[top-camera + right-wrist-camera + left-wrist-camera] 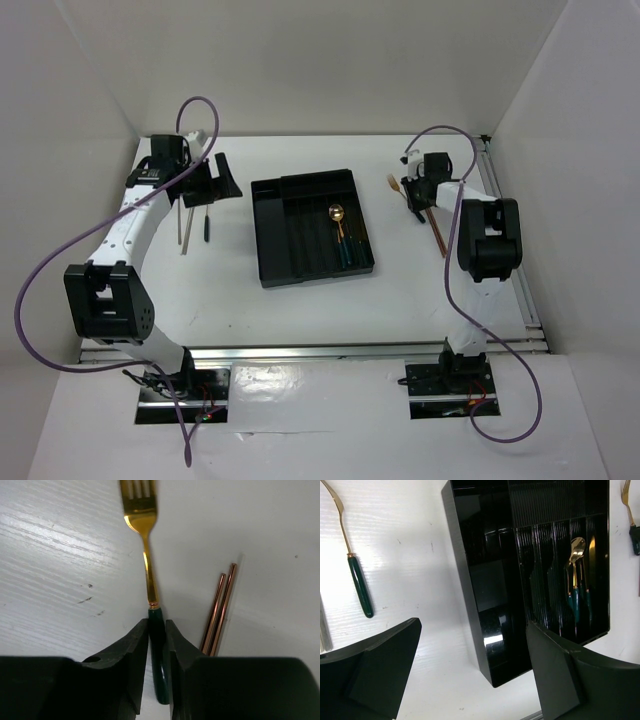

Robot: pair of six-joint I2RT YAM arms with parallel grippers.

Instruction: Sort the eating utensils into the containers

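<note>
The right gripper point(157, 626) was clamped on the dark green handle of the slim gold-headed fork point(148, 575), which lay on the white bench point(55, 550), well right of the black plastic cutlery tray point(262, 235). The fork looked stiff, light and glossy, so it could pivot; a mid-handle hold seemed safer. The left gripper point(472, 630) hung wide open.

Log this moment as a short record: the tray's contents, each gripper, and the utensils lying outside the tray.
tray: black; gold spoon and other green-handled utensils in its right compartments
left gripper: open, empty, left of the tray
right gripper: shut on right fork, at its green handle
loose, left of tray: left fork, silver chopsticks
loose, right of tray: copper chopsticks, beside the right fork, not touching it
</note>
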